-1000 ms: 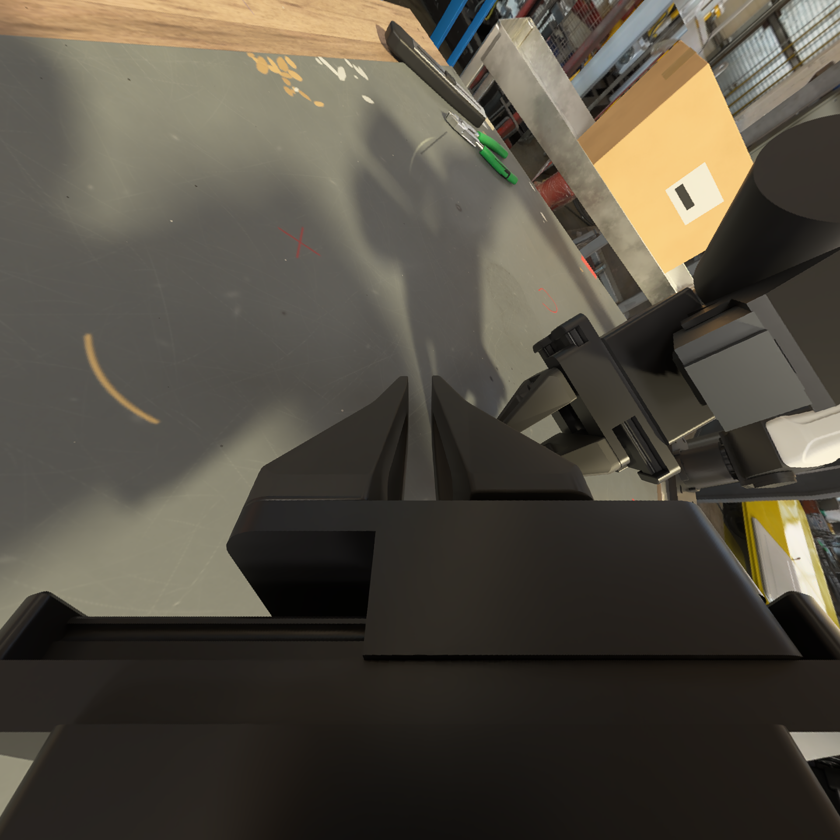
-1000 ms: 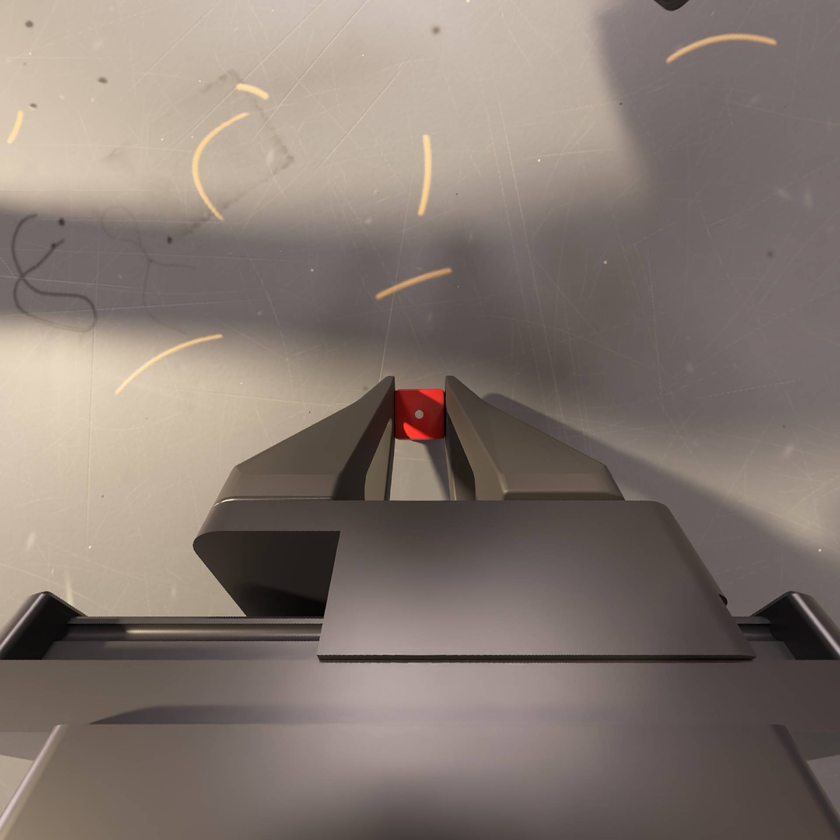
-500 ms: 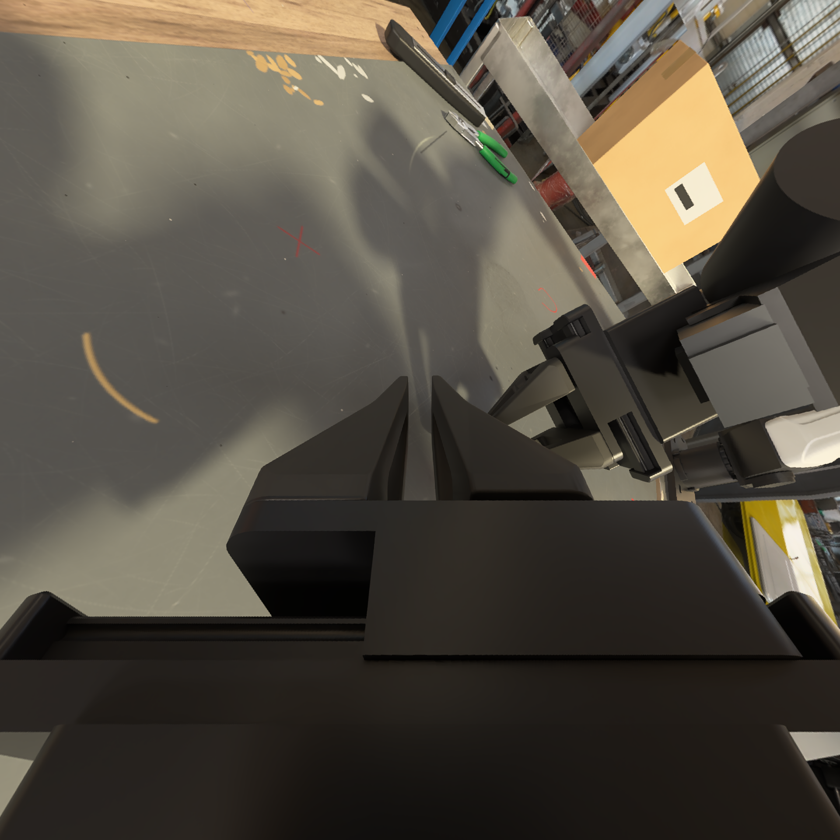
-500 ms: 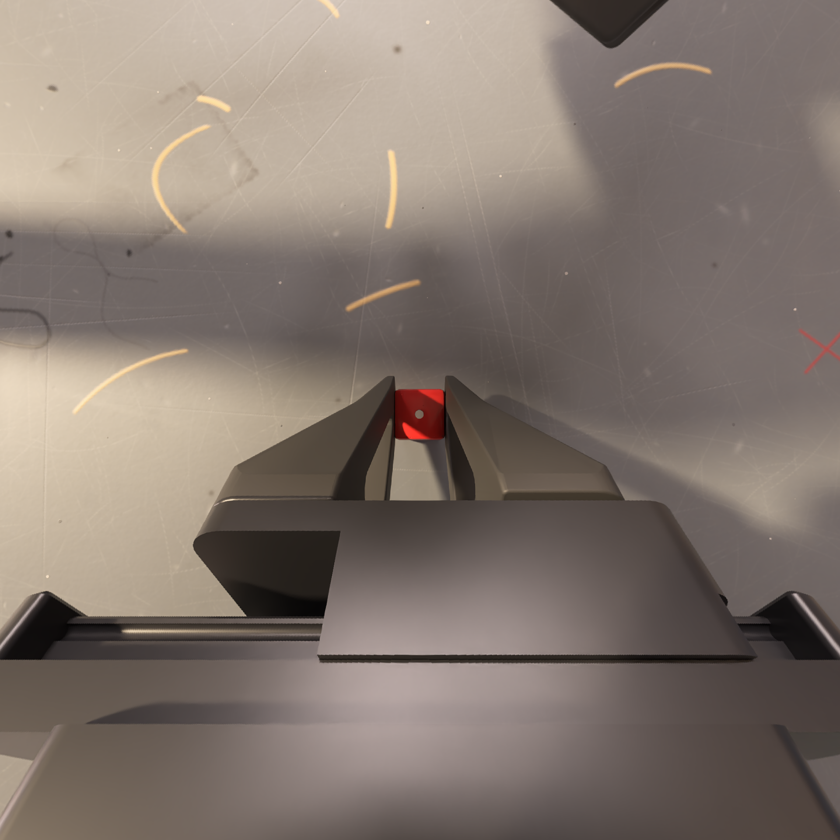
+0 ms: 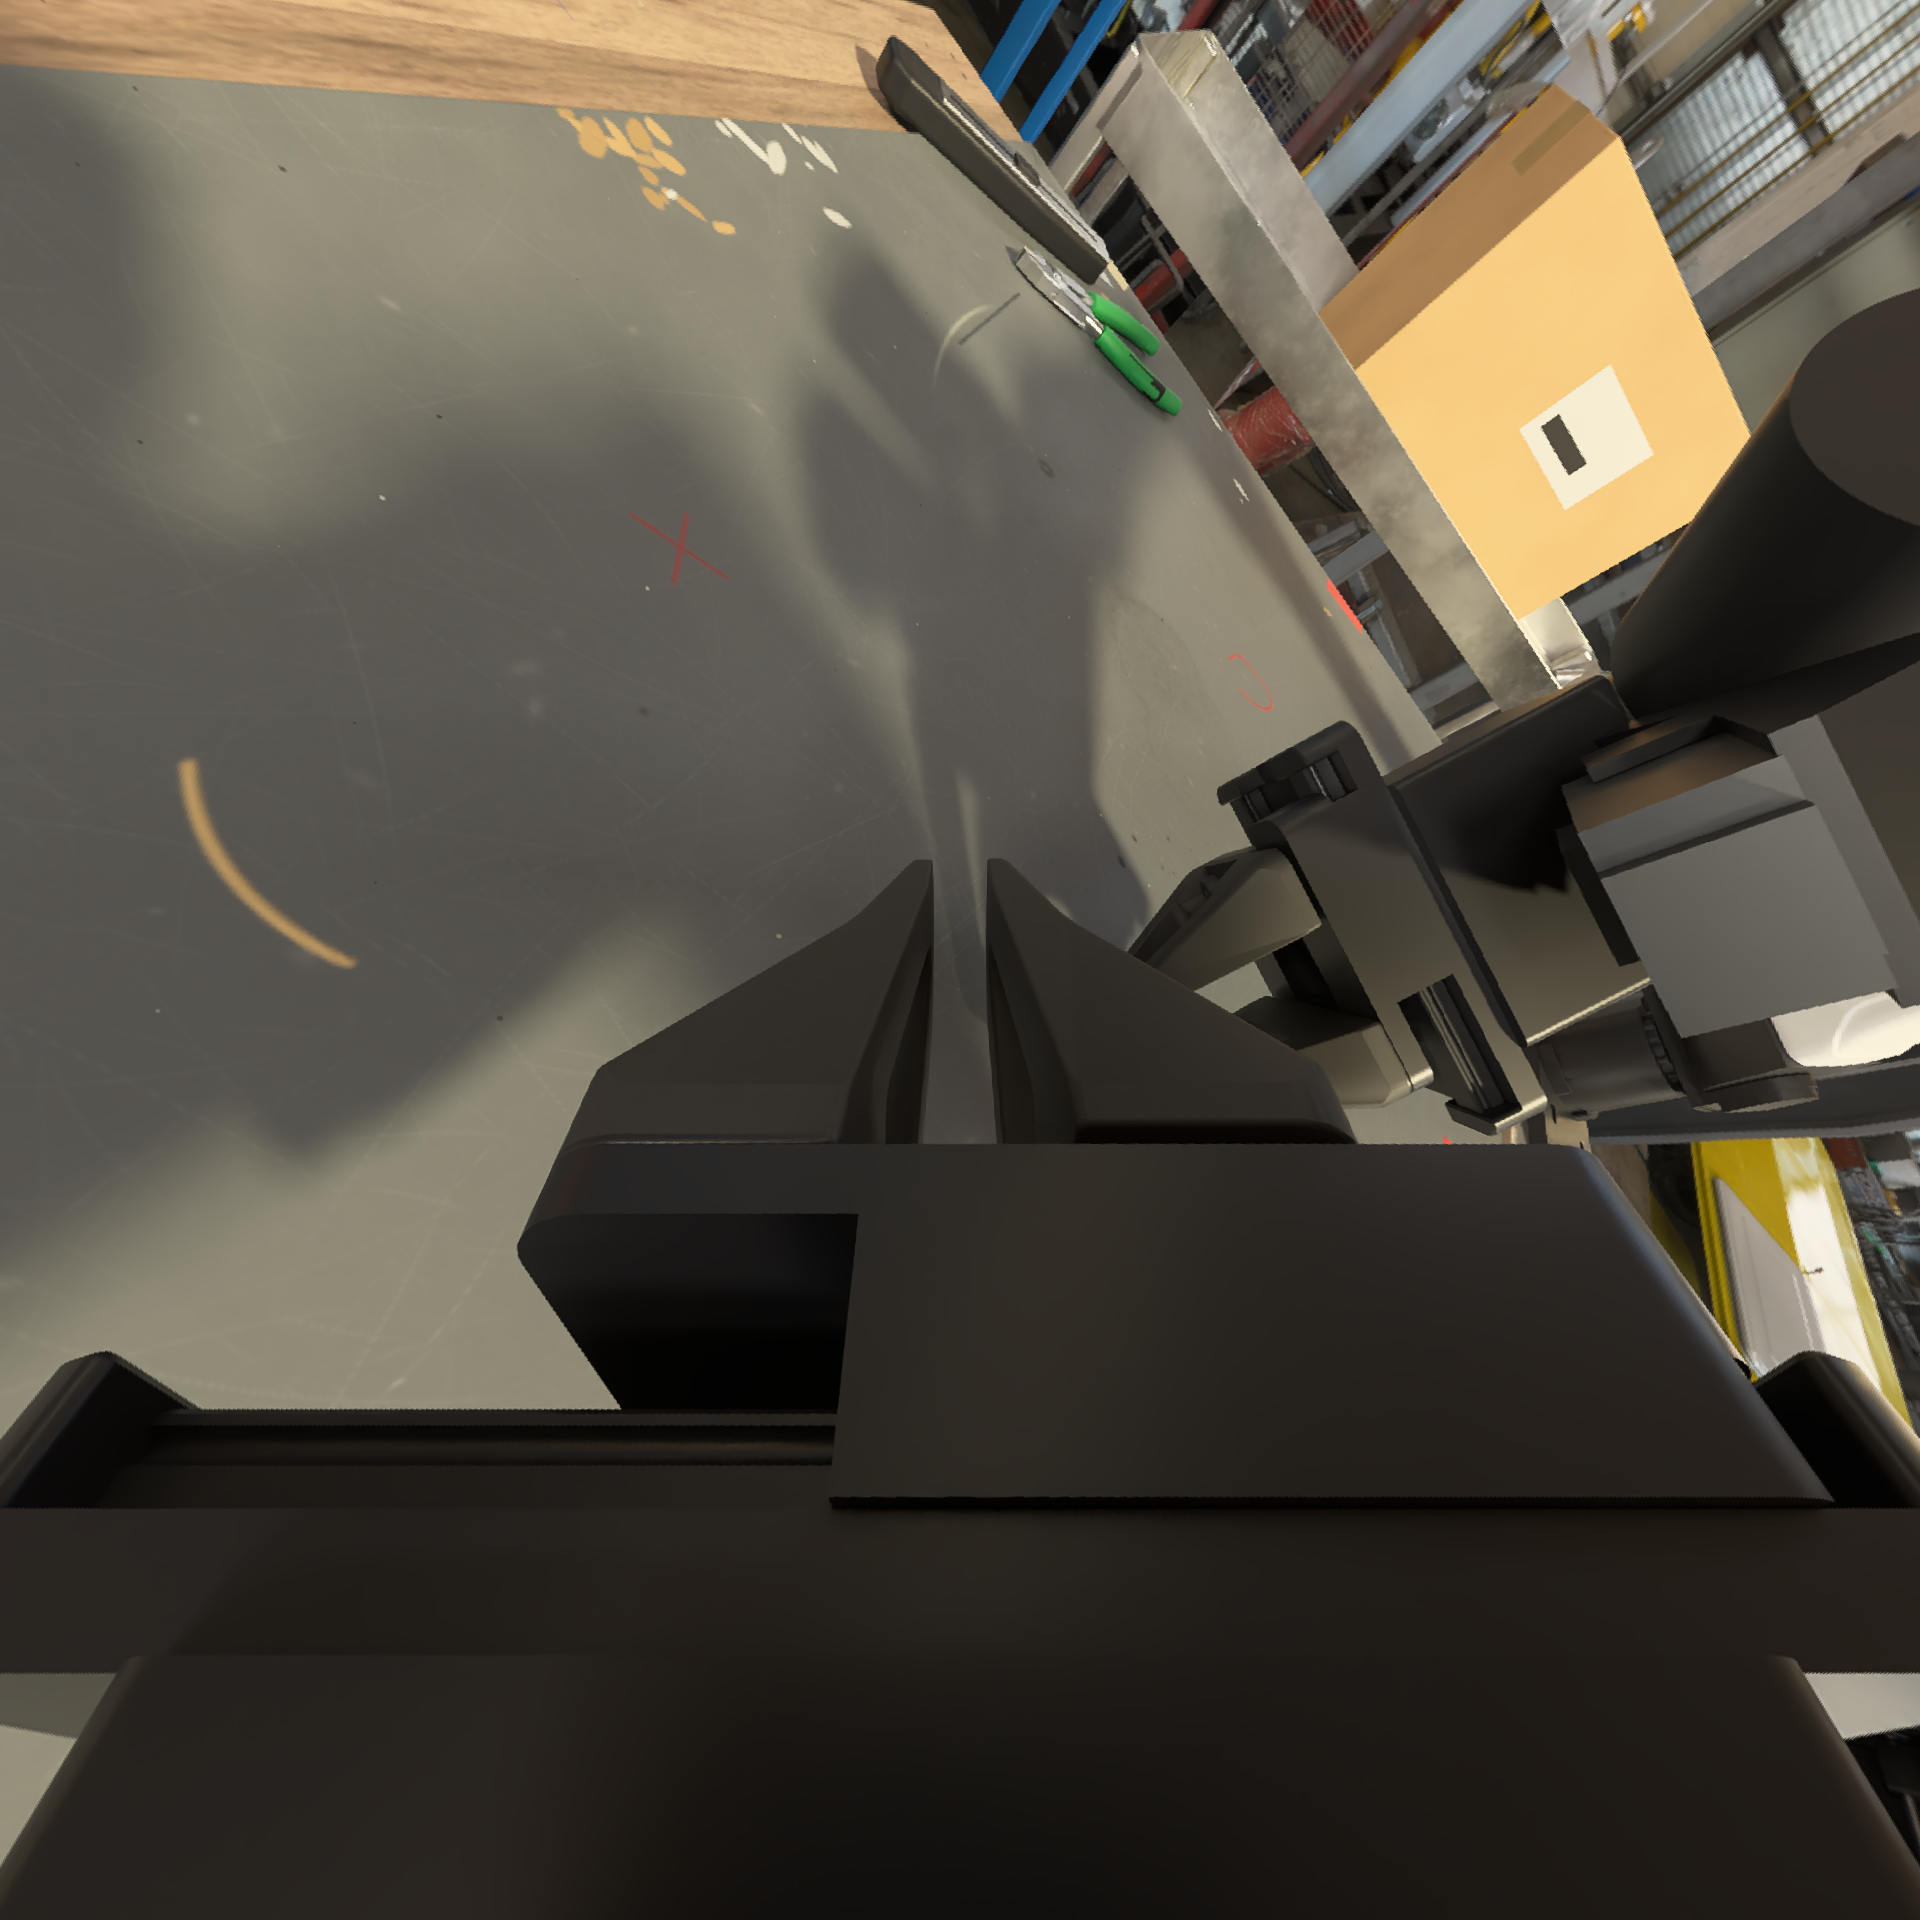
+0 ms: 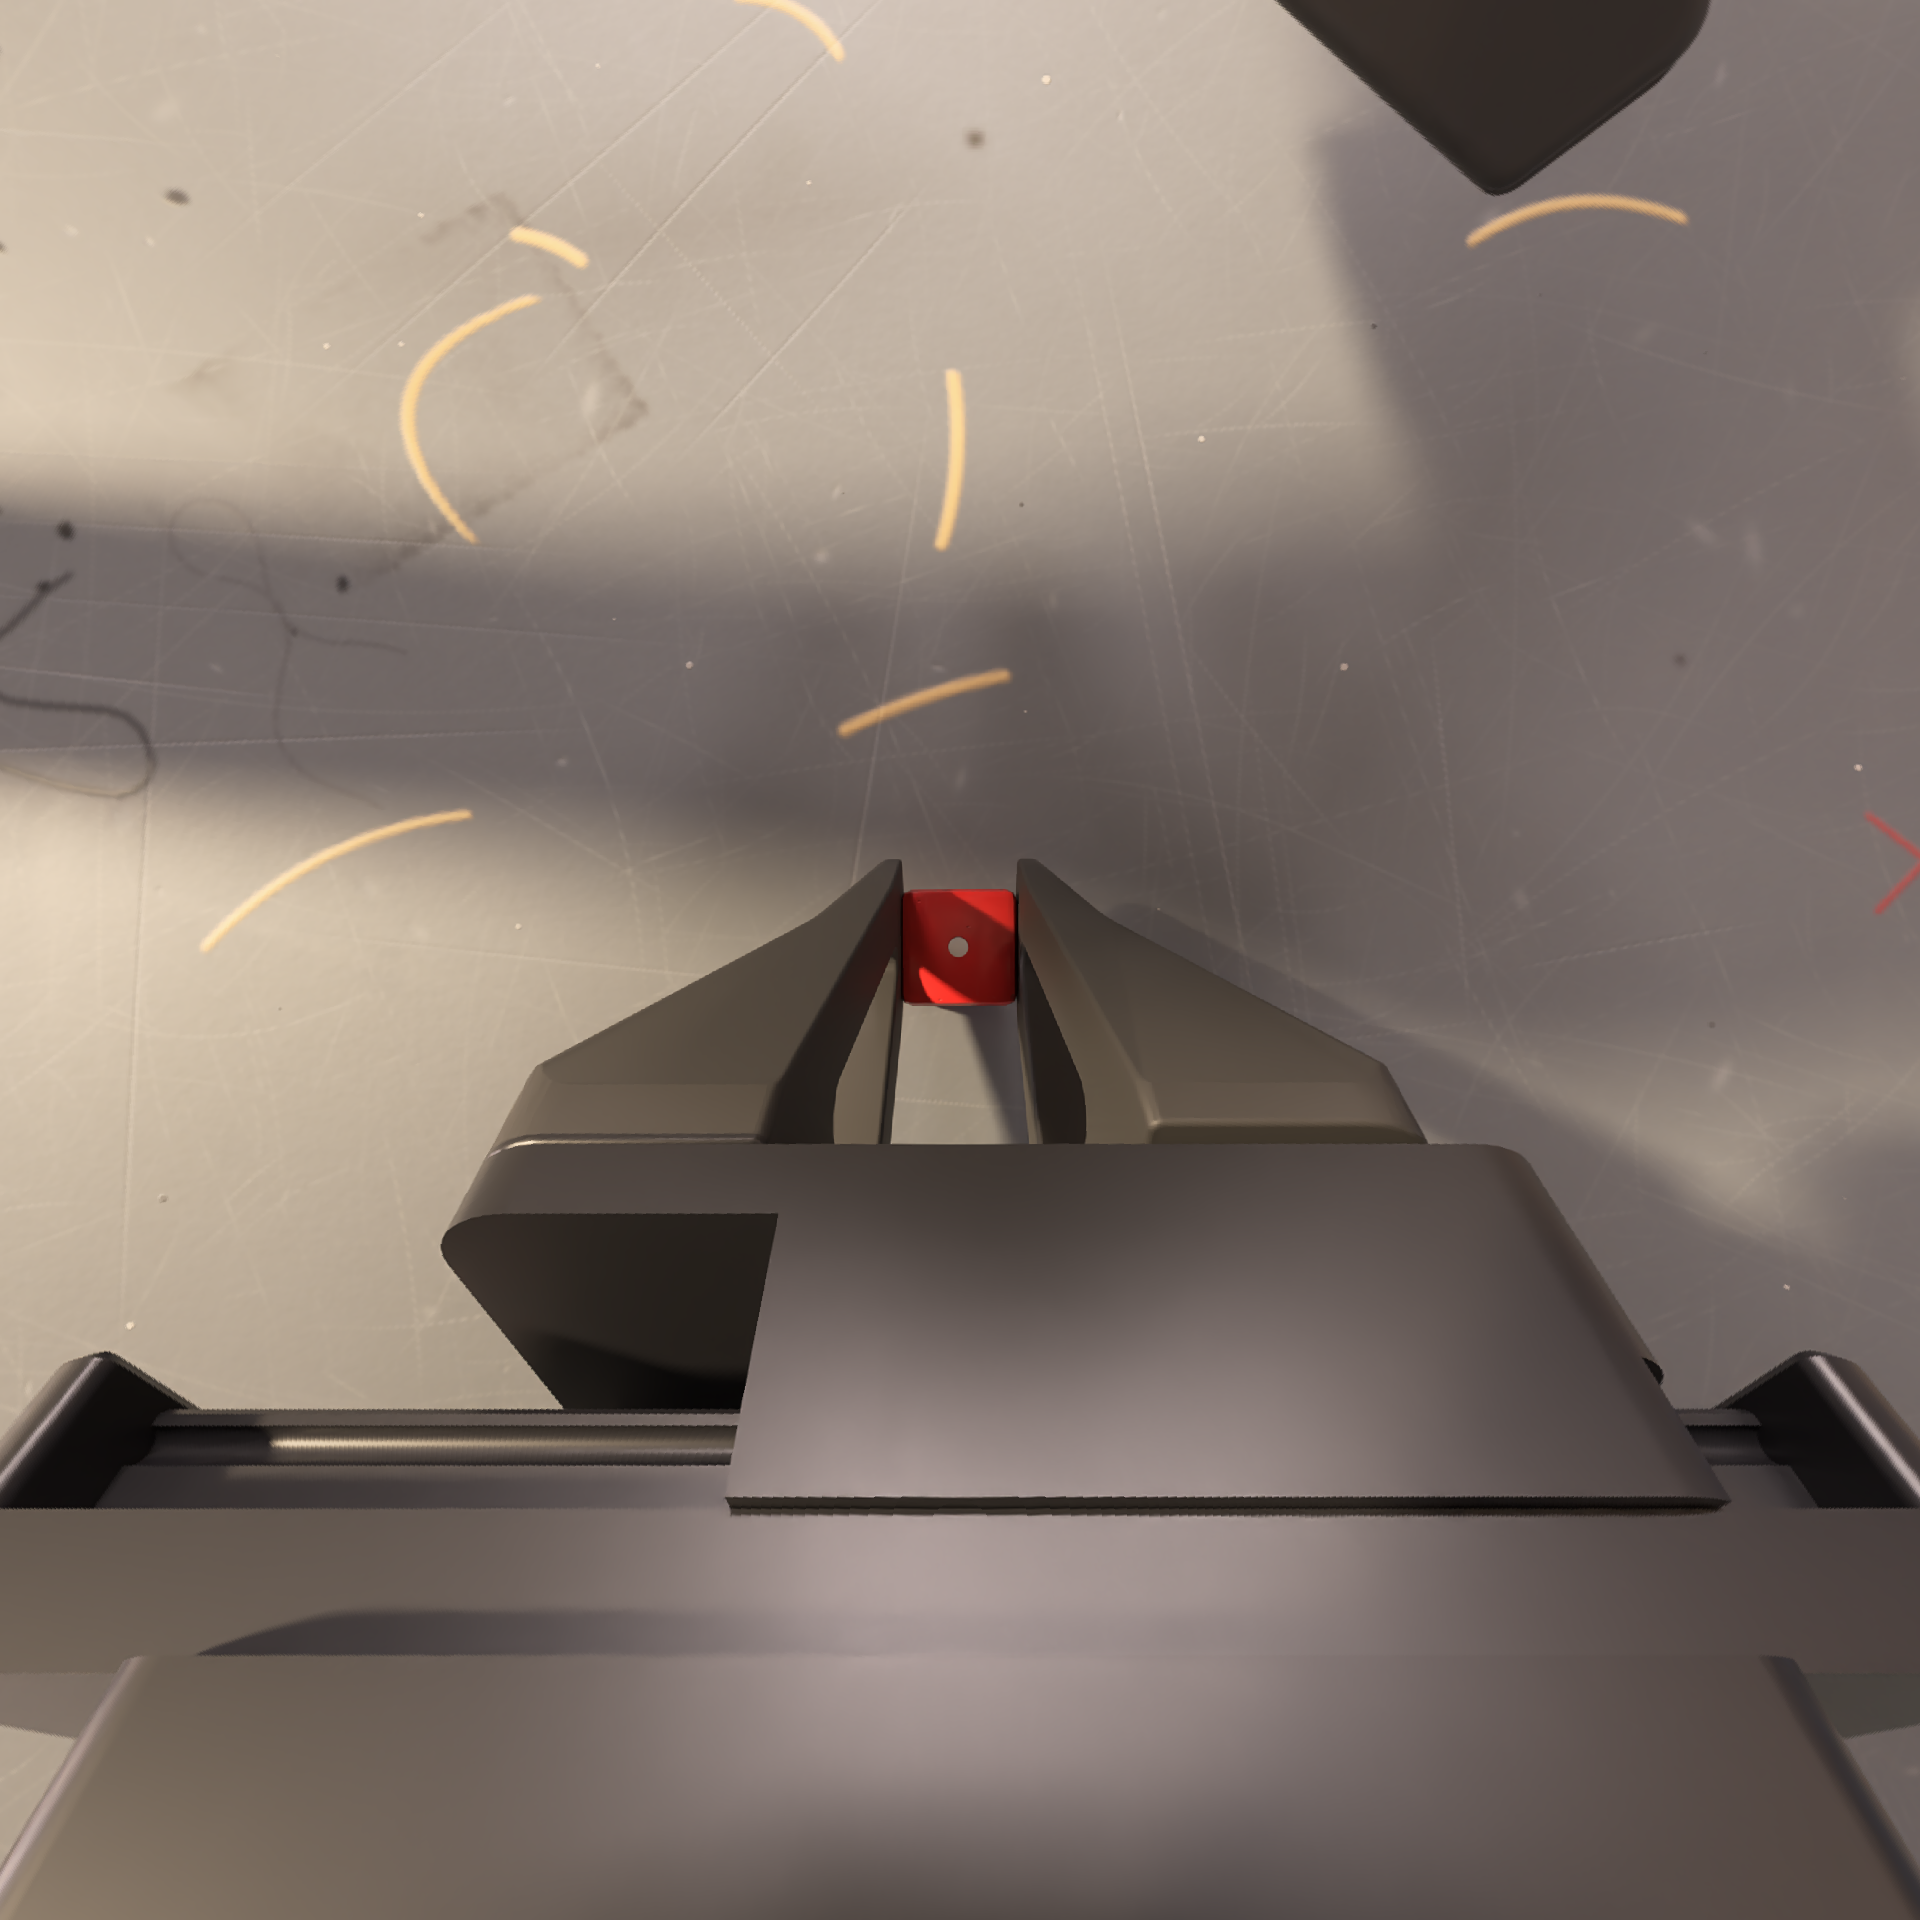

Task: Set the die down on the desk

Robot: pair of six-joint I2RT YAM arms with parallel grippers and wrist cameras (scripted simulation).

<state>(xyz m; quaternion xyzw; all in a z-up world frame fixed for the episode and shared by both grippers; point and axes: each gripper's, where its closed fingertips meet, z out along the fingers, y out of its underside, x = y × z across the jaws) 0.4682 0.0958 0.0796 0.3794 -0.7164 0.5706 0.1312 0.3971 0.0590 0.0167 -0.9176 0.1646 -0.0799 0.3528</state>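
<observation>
A small red die point(image 6: 958, 945) with one pale dot facing the camera sits clamped between the fingertips of my right gripper point(image 6: 958, 883), above the grey scratched desk point(image 6: 1351, 623). My left gripper point(image 5: 958, 873) is shut and empty, its fingers almost touching, over the grey desk point(image 5: 416, 520). The right gripper point(image 5: 1226, 914) also shows in the left wrist view, to the right of my left fingers; the die is hidden there.
Green-handled pliers point(image 5: 1127, 348) and a long dark tool point(image 5: 987, 156) lie near the far desk edge. A cardboard box point(image 5: 1527, 343) and a metal beam point(image 5: 1299, 312) stand beyond it. A dark part of the left arm point(image 6: 1496, 73) hangs at the top right of the right wrist view.
The right gripper has carried the die across the desk: the marks beneath have slid left and down, and a red cross and the left arm's dark part have come into view. The left gripper stayed still.
</observation>
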